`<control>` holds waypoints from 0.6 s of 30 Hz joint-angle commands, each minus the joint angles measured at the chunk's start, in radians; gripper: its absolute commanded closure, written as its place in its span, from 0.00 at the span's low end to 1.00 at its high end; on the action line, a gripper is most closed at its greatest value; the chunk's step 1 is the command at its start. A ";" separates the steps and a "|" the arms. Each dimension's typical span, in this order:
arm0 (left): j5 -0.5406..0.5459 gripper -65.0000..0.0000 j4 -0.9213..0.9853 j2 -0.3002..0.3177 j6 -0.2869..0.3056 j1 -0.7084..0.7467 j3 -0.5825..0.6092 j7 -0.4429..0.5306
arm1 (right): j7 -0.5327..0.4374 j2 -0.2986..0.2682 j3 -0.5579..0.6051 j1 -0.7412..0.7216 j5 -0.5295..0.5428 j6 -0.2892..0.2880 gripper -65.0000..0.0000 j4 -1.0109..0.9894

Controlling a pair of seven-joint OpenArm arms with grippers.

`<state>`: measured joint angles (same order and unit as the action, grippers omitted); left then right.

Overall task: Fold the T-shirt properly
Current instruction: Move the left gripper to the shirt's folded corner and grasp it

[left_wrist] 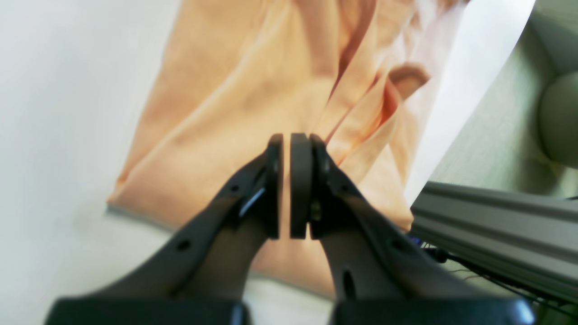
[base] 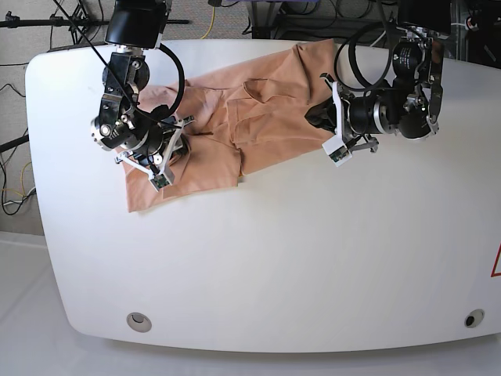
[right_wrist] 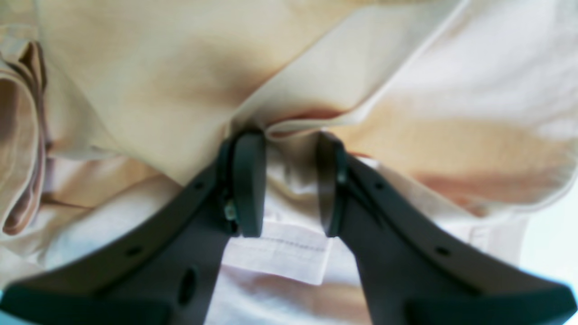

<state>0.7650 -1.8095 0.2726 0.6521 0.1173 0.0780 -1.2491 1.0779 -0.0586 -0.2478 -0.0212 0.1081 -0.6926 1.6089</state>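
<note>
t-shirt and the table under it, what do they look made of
T-shirt: soft woven or knit fabric, likely cotton, matte salmon-pink; it creases into loose folds and shows a stitched hem in the right wrist view.
Table: smooth, hard white top, maybe laminate or painted board, with a faint sheen.

white table (base: 258, 266) | cables (base: 235, 12) behind | pale floor (base: 19, 345) | bright light
</note>
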 commanded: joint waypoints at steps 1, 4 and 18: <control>0.024 0.96 -0.020 0.004 0.004 0.005 -0.004 0.015 | -0.008 -0.005 0.000 -0.015 0.008 -0.006 0.72 0.014; 0.024 0.96 -0.020 0.004 0.004 0.017 -0.004 0.015 | -0.008 -0.005 0.000 -0.015 0.008 -0.006 0.72 0.014; 0.009 0.62 -0.013 0.000 -0.001 0.009 0.088 0.039 | -0.008 -0.005 0.000 -0.013 0.008 -0.006 0.72 0.014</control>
<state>0.7639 -1.8076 0.2687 0.6514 0.1352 0.1589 -1.2373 1.0775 -0.0586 -0.2478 -0.0212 0.1089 -0.6930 1.6089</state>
